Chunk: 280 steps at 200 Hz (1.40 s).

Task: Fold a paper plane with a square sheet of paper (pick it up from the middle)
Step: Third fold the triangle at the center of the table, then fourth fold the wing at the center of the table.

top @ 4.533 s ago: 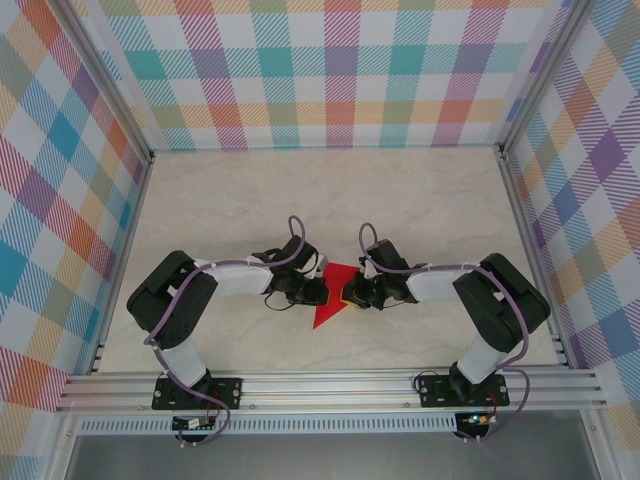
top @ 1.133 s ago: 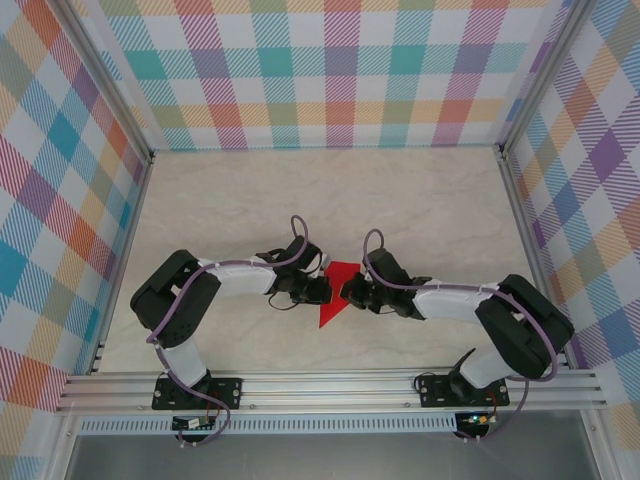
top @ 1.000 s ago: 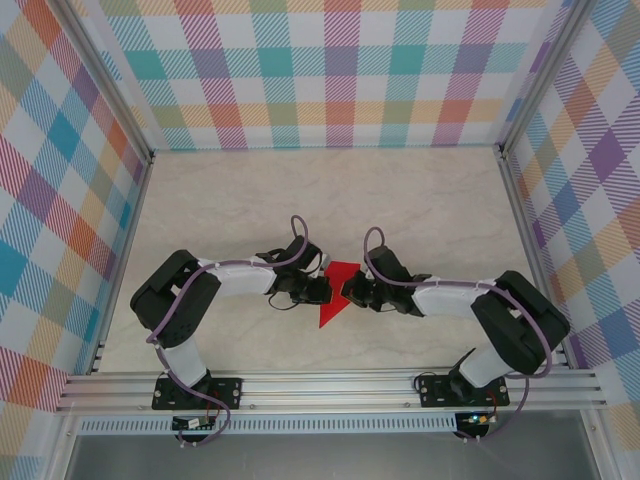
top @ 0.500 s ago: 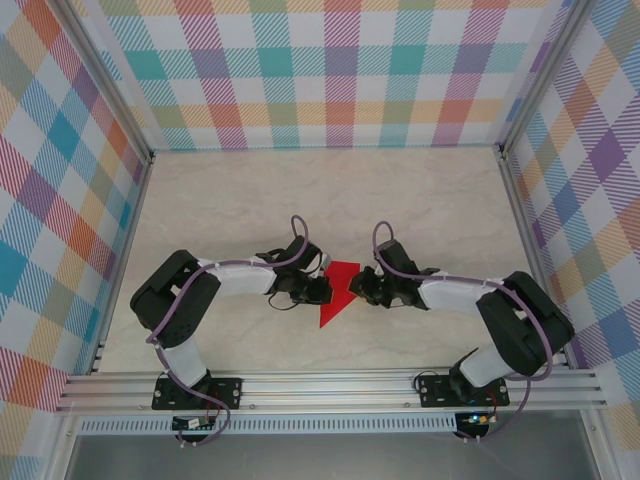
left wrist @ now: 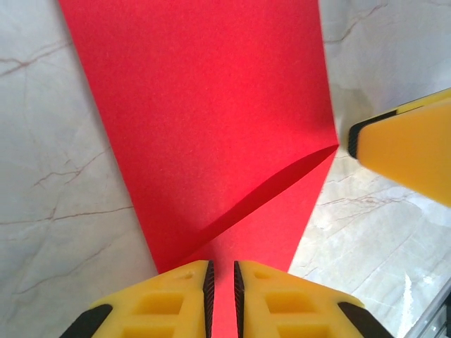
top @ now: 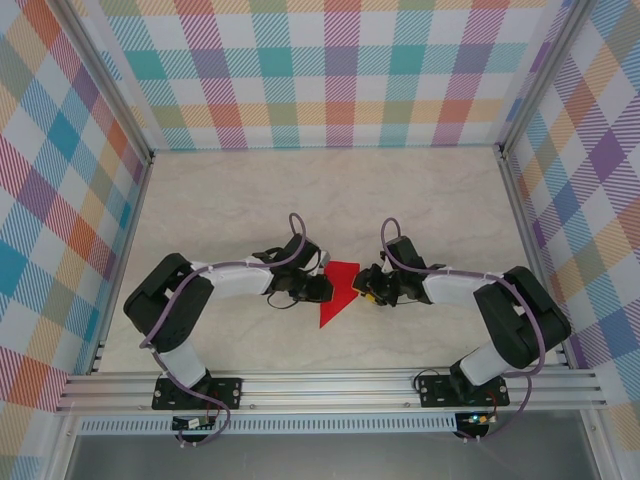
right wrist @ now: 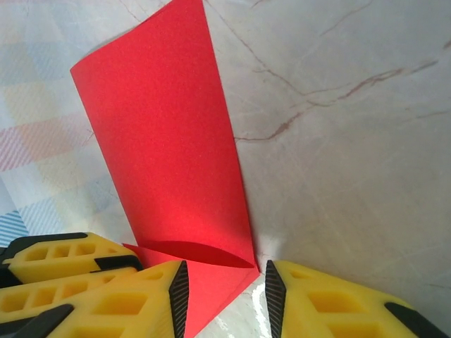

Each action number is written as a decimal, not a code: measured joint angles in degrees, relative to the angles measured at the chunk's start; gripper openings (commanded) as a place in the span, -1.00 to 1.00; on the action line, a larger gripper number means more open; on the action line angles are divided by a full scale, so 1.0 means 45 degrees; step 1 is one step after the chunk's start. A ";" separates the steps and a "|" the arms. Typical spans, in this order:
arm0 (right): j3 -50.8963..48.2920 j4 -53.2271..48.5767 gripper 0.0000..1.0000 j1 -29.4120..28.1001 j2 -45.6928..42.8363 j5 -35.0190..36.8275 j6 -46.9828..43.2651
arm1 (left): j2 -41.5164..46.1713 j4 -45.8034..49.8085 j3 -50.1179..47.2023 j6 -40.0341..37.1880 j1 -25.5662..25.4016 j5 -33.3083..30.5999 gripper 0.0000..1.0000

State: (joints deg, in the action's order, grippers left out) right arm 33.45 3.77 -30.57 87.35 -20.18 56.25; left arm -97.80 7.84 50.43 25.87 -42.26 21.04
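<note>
Top external view: a bright red sheet of paper (top: pixel 338 292) lies flat on the pale marbled bench (top: pixel 330 190), close to the middle and toward the near side, right between my two pincers. It is not a plain square. It is broad and blunt at the far end and narrows to a point at the near end.

In the left wrist view, a flap edge runs diagonally across the red surface, one layer lying over another. In the right wrist view, the folded edge by the fingertips is a soft, rounded loop, not a sharp crease. I judge the first folds to be in but not yet pressed flat. The narrowing folds that would make a slim dart are all yet to do.

The left pincer (left wrist: pixel 222 271) sits over the paper's left edge. Its jaws stand only a thin slit apart, with red showing through the slit, so I read it as barely open and holding nothing. The right pincer (right wrist: pixel 224 289) stands clearly open. Its jaws straddle a corner of the paper, and I cannot tell if a pad touches it.

From above, the left arm (top: pixel 235 275) and the right arm (top: pixel 450 285) mirror each other. Their elbows are out to the sides, and their forearms lie low and point inward.
</note>
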 measured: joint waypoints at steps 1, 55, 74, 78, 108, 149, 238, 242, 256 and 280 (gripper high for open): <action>0.0000 0.0005 -0.25 0.0000 0.0000 -0.0005 -0.0005 | 0.0005 -0.0005 0.0000 0.0000 0.0000 -0.0010 -0.65; 0.0257 0.0340 -0.23 0.0000 0.0495 -0.0505 0.0005 | 0.0005 0.0107 -0.0005 0.0000 0.0000 -0.0369 -0.72; 0.0262 0.0325 -0.20 0.0000 0.0486 -0.0476 0.0005 | -0.0068 0.0243 -0.0005 0.0000 0.0000 -0.0520 -0.73; 0.0262 0.0296 -0.19 0.0000 0.0476 -0.0452 0.0000 | -0.0097 0.0262 -0.0005 0.0000 0.0000 -0.0554 -0.73; 0.0277 -0.0301 -0.10 0.0000 -0.0063 0.0039 -0.0044 | -0.0330 0.0253 -0.0005 -0.0034 0.0005 -0.0656 -0.75; 0.0282 -0.0495 -0.09 0.0000 -0.0510 0.0306 -0.0044 | -0.0350 0.0238 -0.0005 -0.0029 0.0005 -0.0699 -0.76; 0.0282 0.0117 -0.10 0.0000 0.0257 -0.0112 0.0063 | -0.0350 0.0233 -0.0010 -0.0029 0.0005 -0.0699 -0.77; 0.0282 0.0155 -0.11 0.0000 0.0301 -0.0141 0.0073 | -0.0350 0.0233 -0.0010 -0.0029 0.0005 -0.0699 -0.77; 0.0282 0.0296 -0.10 0.0000 0.0457 -0.0228 0.0126 | -0.0350 0.0233 -0.0010 -0.0029 0.0005 -0.0699 -0.77; 0.0282 0.0520 -0.12 0.0019 0.0588 -0.0408 0.0296 | -0.0350 0.0238 -0.0010 -0.0029 0.0005 -0.0699 -0.77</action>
State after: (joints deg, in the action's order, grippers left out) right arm 34.72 6.11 -30.48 90.00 -22.02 57.58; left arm -99.37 8.91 50.39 25.74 -42.24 17.89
